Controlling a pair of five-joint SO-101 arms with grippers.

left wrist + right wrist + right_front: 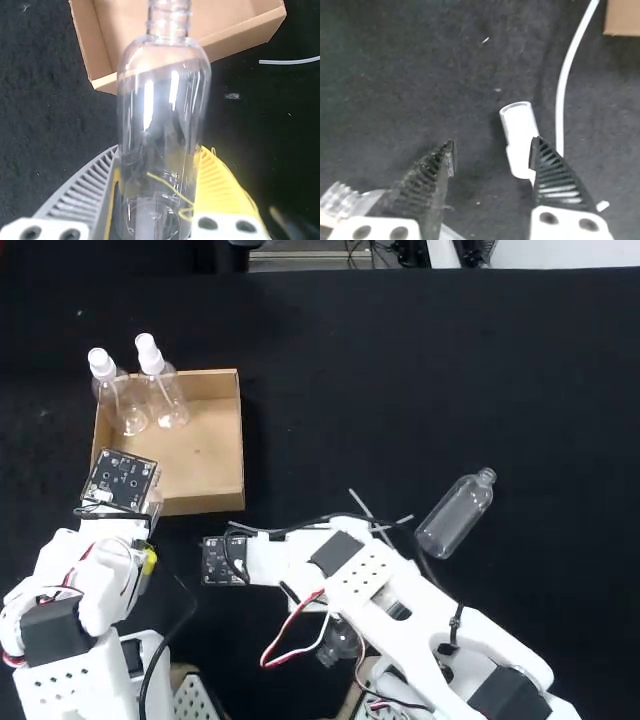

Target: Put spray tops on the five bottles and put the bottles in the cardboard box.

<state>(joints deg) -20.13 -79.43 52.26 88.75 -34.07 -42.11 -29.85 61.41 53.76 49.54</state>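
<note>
One bottle point(162, 125), neck toward box point(240, 35).

Glossy clear plastic bottle point(162, 125), matt cardboard box point(215, 455), black cloth point(420, 370).

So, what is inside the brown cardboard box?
Two clear plastic bottles with white spray tops, at the brown cardboard box's far side. The left arm covers its near corner.
</note>
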